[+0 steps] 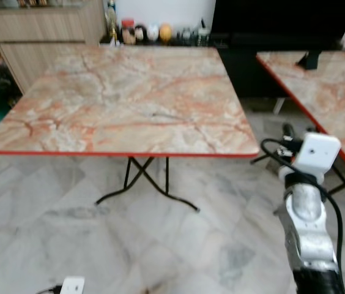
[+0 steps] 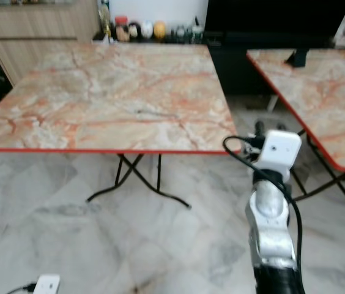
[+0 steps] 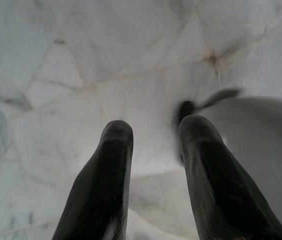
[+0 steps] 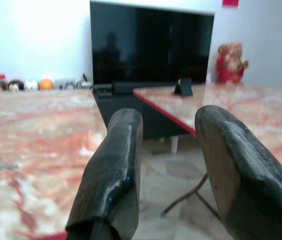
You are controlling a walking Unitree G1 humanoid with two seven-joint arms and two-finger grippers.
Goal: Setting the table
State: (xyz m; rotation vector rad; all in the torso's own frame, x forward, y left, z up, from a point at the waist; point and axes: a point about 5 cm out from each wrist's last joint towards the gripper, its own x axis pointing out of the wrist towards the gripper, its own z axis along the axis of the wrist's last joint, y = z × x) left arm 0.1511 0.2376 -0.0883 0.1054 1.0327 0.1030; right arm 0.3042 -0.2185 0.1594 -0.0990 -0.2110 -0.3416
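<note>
1. The robot is standing off the near edge of a marble-patterned table (image 1: 123, 98) with a red rim, and a second table (image 1: 325, 92) of the same kind is sitting off its right edge, with a gap of floor between them.
2. The right gripper (image 4: 166, 165) is being held up above tabletop height near the first table's near right corner, pointing across the gap toward a dark television (image 4: 151, 47). Its fingers (image 4: 116, 170) are standing apart with nothing between them.
3. The left gripper (image 3: 153, 170) is hanging low, pointing at the tiled floor (image 3: 81, 75); its fingers are likewise parted and empty.
4. Apart from a thin grey piece of cutlery on the first table, no plate, cutlery or cup is lying on either tabletop, so I judge the step in hand to be going to fetch the tableware.
5. To do that well, the robot should be keeping the raised right arm (image 1: 307, 214) clear of the near right corner while turning.
6. A small dark object (image 1: 310, 59) is standing near the far edge of the second table; what it is cannot be made out.
7. The jars and figures (image 1: 151, 32) along the shelf behind the far edge are too blurred to identify.
8. The second table's right part is being cut off, and the dark blurred shape (image 3: 201, 105) beside the left fingers cannot be identified.
</note>
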